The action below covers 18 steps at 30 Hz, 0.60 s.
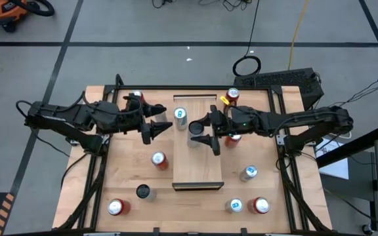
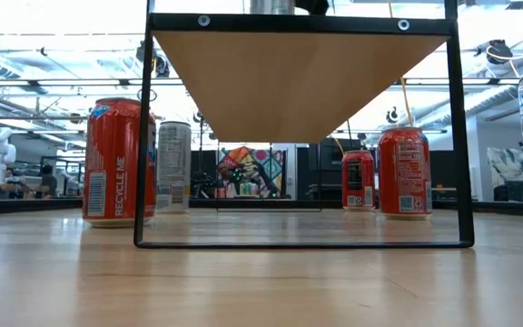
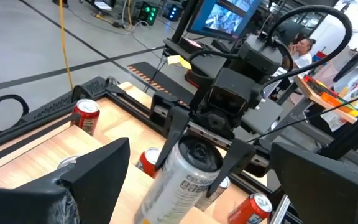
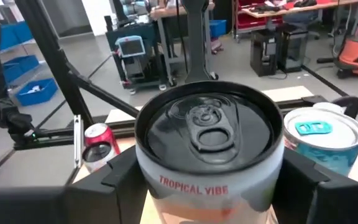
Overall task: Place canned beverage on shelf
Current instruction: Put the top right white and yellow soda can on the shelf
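A silver can [image 4: 209, 149] with a black top, lettered "TROPICAL VIBE", is clamped between the fingers of the right gripper [image 1: 204, 130]; it is held over the shelf [image 1: 197, 157], toward the end away from the dark strip, though whether it rests on the board cannot be told; in the left wrist view the same can is seen gripped on both sides. The left gripper [image 1: 156, 126] is placed just beside the shelf's left edge, its fingers spread wide apart and nothing between them. A white can with a blue tab [image 1: 180, 116] stands on the shelf just beside the held can; red cans [image 1: 159, 160] are scattered on the tabletop [image 1: 126, 167] around the shelf.
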{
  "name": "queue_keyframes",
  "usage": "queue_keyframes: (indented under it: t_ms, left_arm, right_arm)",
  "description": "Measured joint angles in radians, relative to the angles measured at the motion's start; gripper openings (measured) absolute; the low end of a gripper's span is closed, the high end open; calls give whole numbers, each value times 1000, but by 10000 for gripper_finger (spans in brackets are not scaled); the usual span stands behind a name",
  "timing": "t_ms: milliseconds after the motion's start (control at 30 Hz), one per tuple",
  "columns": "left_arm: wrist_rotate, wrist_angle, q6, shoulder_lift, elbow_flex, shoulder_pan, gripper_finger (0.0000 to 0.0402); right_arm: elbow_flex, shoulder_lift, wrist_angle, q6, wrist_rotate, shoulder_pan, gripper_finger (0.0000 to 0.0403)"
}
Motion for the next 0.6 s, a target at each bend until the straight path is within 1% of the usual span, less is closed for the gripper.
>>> queue_keyframes:
  t_ms: [267, 600]
  left_arm:
    - [-11, -3, 0, 7, 0, 0, 393]
    - [-11, -4, 1, 8, 0, 0, 393]
  right_arm:
    - [0, 69, 102, 0, -2, 1, 236]
    - [0, 129, 172, 1, -4, 1, 236]
